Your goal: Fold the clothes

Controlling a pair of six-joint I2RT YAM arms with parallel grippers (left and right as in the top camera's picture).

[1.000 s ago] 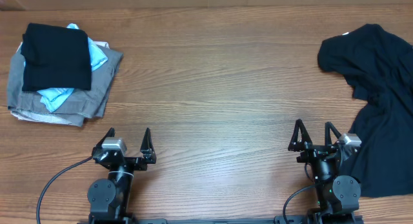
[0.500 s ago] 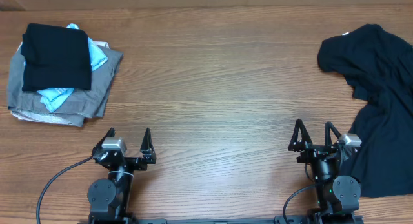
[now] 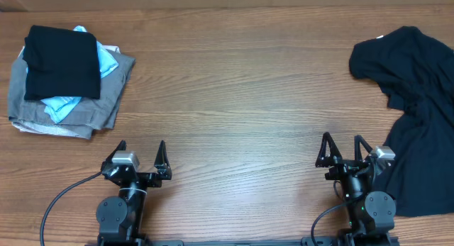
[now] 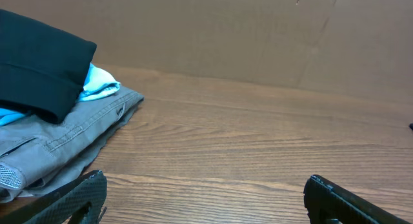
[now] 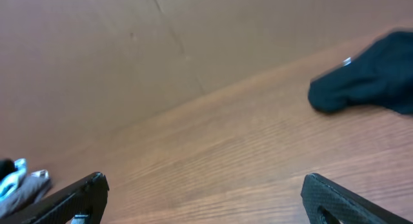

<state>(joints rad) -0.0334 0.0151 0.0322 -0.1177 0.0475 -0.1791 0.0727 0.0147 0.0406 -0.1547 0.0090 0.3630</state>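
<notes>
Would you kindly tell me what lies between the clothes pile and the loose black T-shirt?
Nothing: bare wooden table between pile and T-shirt, seen in the overhead view.

The wooden table (image 3: 234, 83) carries a crumpled black T-shirt (image 3: 418, 97) and a garment pile (image 3: 85, 113).

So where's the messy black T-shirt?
In the overhead view, the black T-shirt lies crumpled at the right side of the table, just beside the right gripper, far across from the pile of folded clothes on the left.
</notes>
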